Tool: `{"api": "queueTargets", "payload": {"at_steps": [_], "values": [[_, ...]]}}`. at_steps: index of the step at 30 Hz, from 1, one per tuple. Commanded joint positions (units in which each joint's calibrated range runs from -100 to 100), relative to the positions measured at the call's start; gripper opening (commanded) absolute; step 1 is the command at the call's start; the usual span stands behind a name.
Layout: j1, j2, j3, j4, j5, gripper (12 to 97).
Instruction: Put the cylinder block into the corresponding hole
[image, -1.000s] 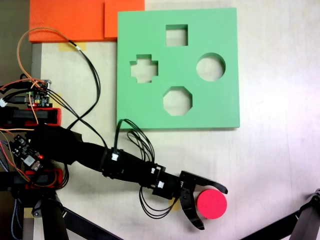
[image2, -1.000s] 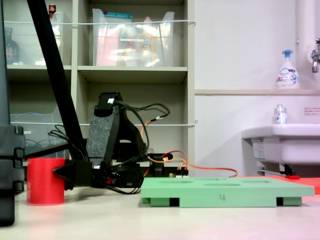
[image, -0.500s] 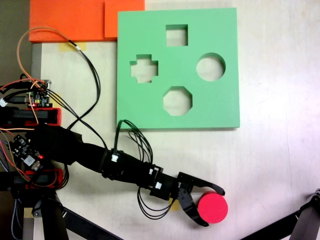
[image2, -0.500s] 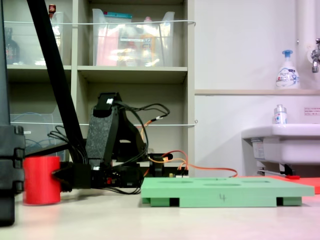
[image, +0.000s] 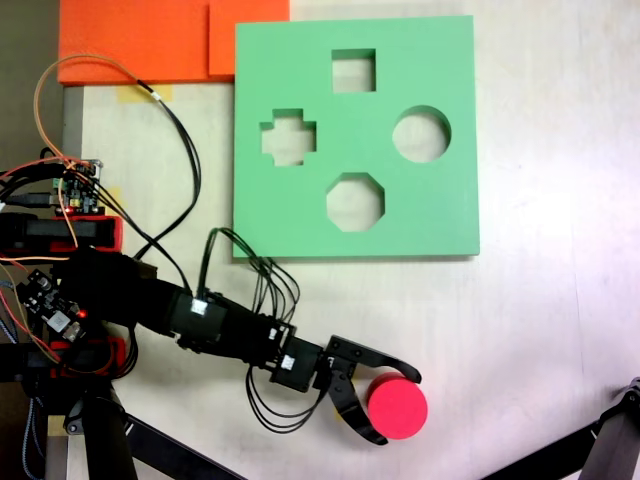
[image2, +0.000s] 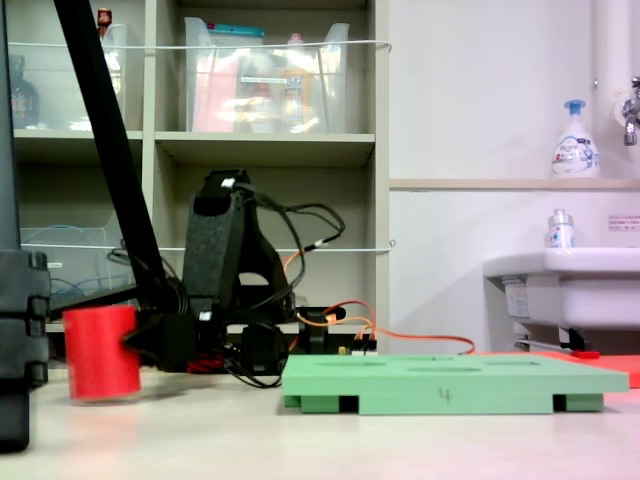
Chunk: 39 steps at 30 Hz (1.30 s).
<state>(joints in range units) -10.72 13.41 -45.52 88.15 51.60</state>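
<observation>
From the side I see the cylinder block now tilted and lifted slightly off the table, my hand clamped around it and drawn back toward the arm's base since a second ago, well short of the green board's round hole.

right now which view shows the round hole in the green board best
The fixed view from above: the round hole shows as a full open circle near the right edge of the green board, beside the square and octagon cutouts. In the side-on fixed view the board is edge-on, so its holes are thin slivers.
</observation>
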Motion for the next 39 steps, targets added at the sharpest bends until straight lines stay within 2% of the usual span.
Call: {"api": "queueTargets", "payload": {"at_steps": [1, 10, 13, 18, 21, 27, 39], "values": [[0.88, -13.55, -2.34, -0.29, 0.20, 37.2], [4.54, -55.59, -13.51, -19.26, 0.05, 35.6], [7.13, -65.92, -15.10, -23.21, -0.68, 32.3], [12.31, -75.70, -14.50, -30.62, -1.95, 32.3], [16.07, -75.14, -10.91, -33.51, -2.49, 32.5], [21.44, -57.12, -0.35, -34.47, -4.30, 32.6], [26.32, -16.06, 23.88, -33.70, -4.64, 33.1]]}}
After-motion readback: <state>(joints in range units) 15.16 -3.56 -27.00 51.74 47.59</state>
